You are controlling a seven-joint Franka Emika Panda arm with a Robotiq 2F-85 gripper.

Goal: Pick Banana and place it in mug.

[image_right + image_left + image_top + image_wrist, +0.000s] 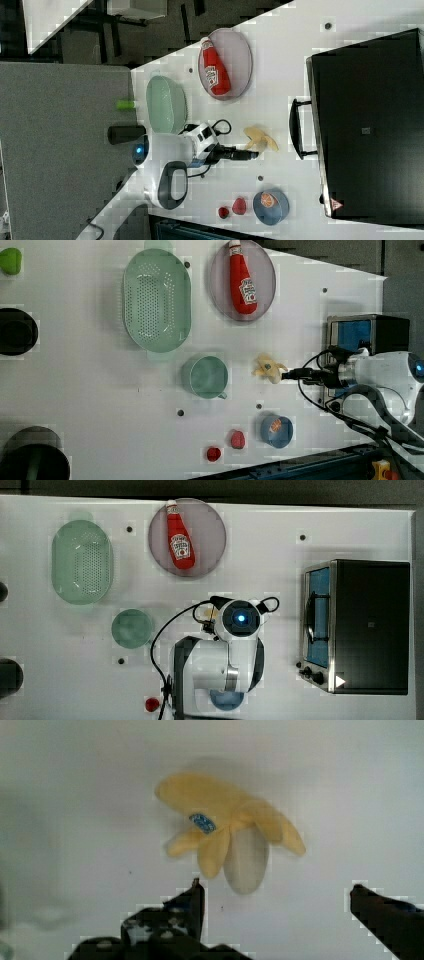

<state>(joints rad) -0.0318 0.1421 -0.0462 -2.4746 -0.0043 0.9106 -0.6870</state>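
— Hovering over the banana (230, 827) with the gripper (275, 892) spread wide, grasping nothing yet?

— Lying untouched on the table (90, 390), right of the mug (206, 376) in the left view. Still needing pickup, carry, and drop.

**White arm, black fittings, one blue light**

Showing glossy white rounded shells along the arm (210, 667), with dark grey-black bands curving around the joints. Glowing a small blue light at the centre of a round black cap (240, 618) ringed in white. Trailing thin black cables (159, 645) in loops off the wrist and down beside the body. Carrying a black gripper (275, 895) with two dark, angular fingers (192, 905), their near parts mottled with pale flecks in the wrist view. Ending, in the left view, in a slim black snout ahead of a white wrist housing (372, 371).
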